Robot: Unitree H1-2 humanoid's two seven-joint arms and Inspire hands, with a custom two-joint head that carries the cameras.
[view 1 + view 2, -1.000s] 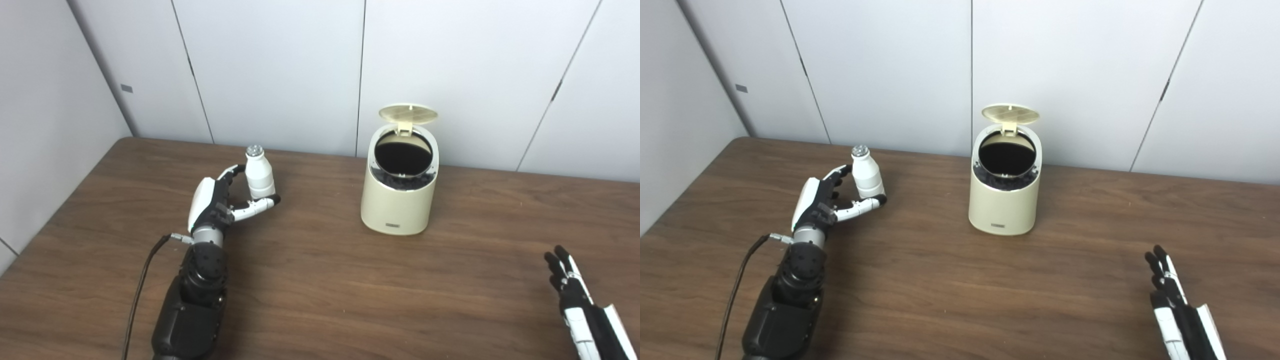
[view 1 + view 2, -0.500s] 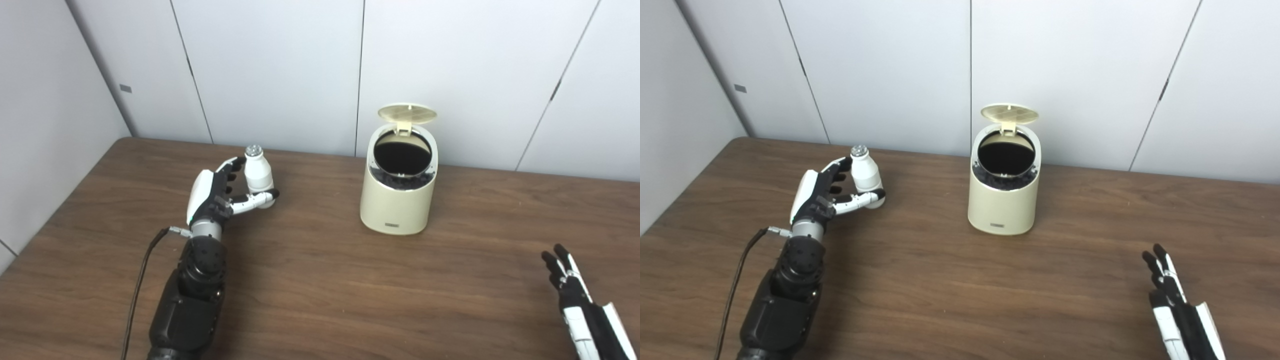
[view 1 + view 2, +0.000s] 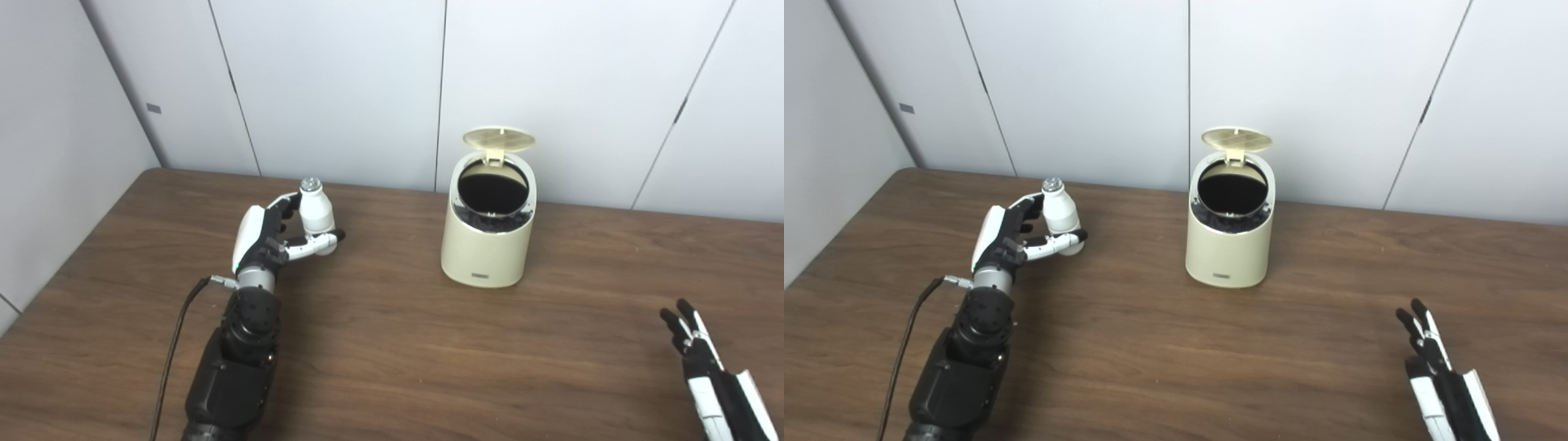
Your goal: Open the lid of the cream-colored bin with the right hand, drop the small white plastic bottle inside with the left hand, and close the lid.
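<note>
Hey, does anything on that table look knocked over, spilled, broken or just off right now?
Nothing stands out. The cream bin stands upright with its lid flipped open at the back. The white bottle is upright in the left hand. The right hand waits open near the table's front edge. No spill or damage shows.

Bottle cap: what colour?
Silvery, foil-like cap on the white bottle; clearest in the left eye view.

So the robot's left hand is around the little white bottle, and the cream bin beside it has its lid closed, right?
Not quite. The lid of the cream bin is open, tipped up at the back above the dark opening, as the left eye view shows. The rest holds: the left hand is around the little white bottle.
</note>
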